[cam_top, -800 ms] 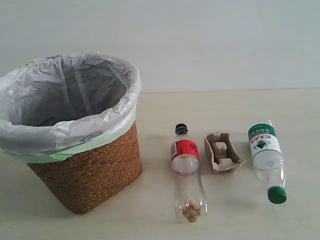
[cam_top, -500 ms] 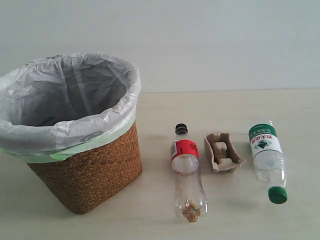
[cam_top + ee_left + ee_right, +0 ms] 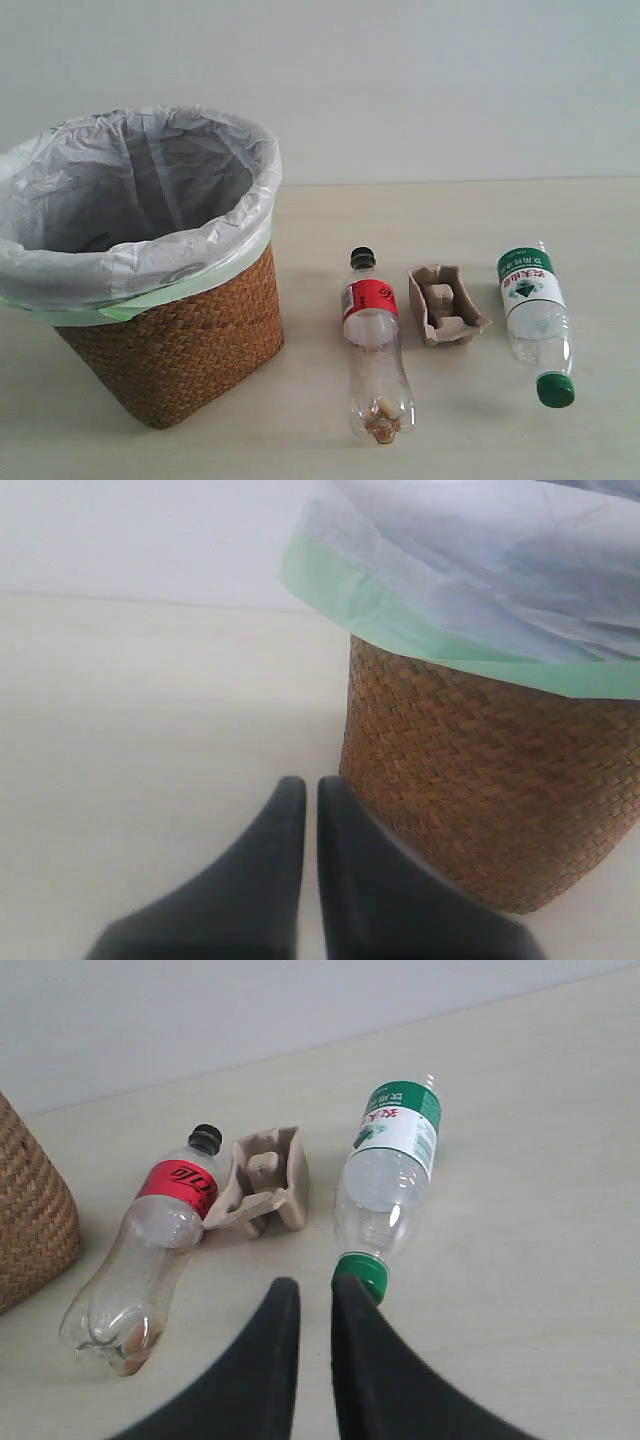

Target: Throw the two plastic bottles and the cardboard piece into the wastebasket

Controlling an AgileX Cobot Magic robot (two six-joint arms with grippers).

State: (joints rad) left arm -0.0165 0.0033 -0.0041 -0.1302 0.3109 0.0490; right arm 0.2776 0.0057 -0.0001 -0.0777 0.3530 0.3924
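Both of my grippers were closed with nothing between the fingers. The left gripper (image 3: 311, 795) was held well above the table, back from the wastebasket (image 3: 470, 780), and the right gripper (image 3: 312, 1295) was also held up, well back from the green-capped bottle (image 3: 390, 1175). A pale beige table (image 3: 450, 210) ran back to a plain white wall (image 3: 400, 80). That bottle lay on its side, its long axis running roughly toward the wall and its cap away from it. The black-capped bottle (image 3: 150, 1250) lay reversed, cap toward the wall. The cardboard piece (image 3: 265, 1185) sat between them, hollow side up.
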